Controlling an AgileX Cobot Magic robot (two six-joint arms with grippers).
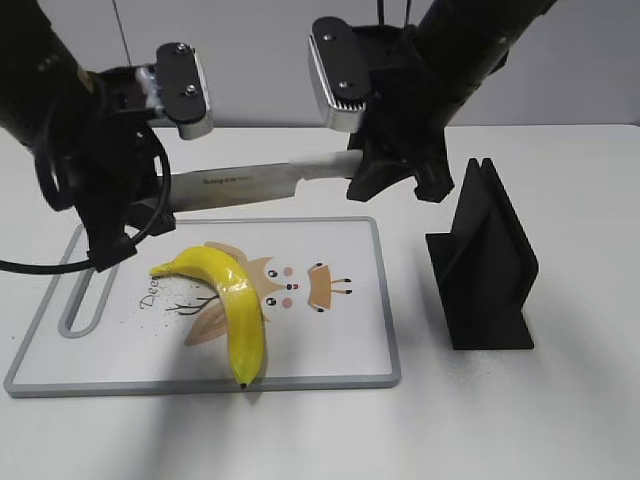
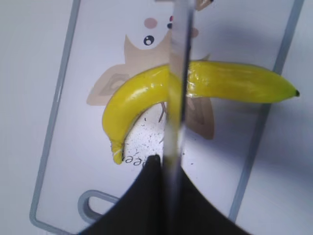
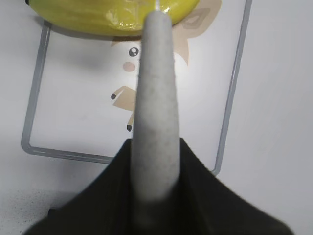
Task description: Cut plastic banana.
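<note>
The plastic banana (image 1: 236, 300) lies on a white cutting board (image 1: 340, 345) with a cartoon print, dark tip toward the front edge. A long knife (image 1: 250, 183) hangs level above the board's far edge, held at both ends. My left gripper (image 1: 150, 195) is shut on the blade end; in the left wrist view the blade (image 2: 176, 98) runs across the banana (image 2: 234, 83) from the jaws (image 2: 171, 169). My right gripper (image 1: 375, 170) is shut on the pale grey handle (image 3: 156, 98), with the jaws (image 3: 154, 156) around it and the banana (image 3: 98, 19) at the top.
A black knife stand (image 1: 485, 260) stands on the table right of the board. The board has a grey rim and a handle slot (image 1: 85, 300) at its left end. The white tabletop (image 1: 560, 420) extends in front and to the right.
</note>
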